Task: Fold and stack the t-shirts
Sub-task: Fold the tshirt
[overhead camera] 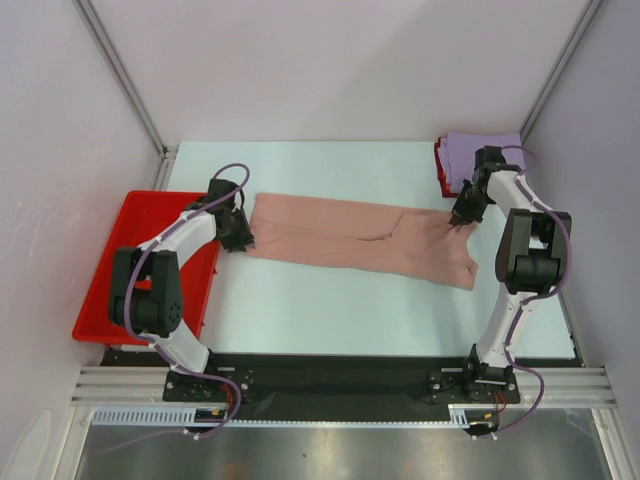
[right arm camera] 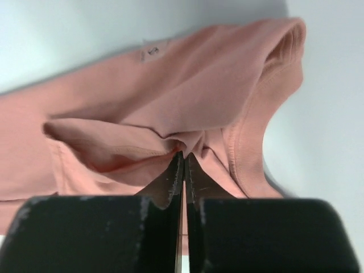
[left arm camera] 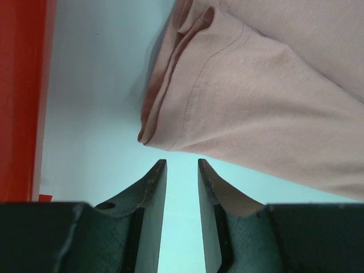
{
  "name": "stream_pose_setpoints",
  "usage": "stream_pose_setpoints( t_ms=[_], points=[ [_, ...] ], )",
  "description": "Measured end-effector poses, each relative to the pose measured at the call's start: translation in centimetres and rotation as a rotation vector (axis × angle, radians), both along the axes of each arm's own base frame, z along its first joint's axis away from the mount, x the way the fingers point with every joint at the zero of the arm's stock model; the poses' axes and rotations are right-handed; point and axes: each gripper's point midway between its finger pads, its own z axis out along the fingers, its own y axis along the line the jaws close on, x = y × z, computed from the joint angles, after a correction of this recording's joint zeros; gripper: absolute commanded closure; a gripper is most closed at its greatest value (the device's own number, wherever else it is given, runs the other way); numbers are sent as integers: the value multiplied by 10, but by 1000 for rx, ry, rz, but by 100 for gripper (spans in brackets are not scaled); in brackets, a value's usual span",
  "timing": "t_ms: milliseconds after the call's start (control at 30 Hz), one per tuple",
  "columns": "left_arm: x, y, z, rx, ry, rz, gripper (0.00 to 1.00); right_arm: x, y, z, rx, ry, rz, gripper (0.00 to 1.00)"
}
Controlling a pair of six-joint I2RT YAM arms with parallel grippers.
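Pale table carries the pink t-shirt, spread lengthwise across it. My right pincer is pinched together on a fold near the collar. My left pincer stands apart, empty, just short of the hem. It should catch both layers before lifting.
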Motion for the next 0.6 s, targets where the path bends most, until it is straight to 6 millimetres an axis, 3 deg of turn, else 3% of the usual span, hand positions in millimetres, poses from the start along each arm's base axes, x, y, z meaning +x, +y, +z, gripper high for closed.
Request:
stream_pose_setpoints(
  t_ms=[167, 367, 600],
  points=[
    [0, 0, 0, 0, 0, 0, 66, 12, 4, 13, -8, -38, 11, 100],
    [0, 0, 0, -2, 0, -1, 66, 12, 18, 29, -18, -63, 42, 100],
    [0, -1, 0, -6, 0, -3, 66, 33, 15, 46, -38, -112, 34, 100]
  ],
)
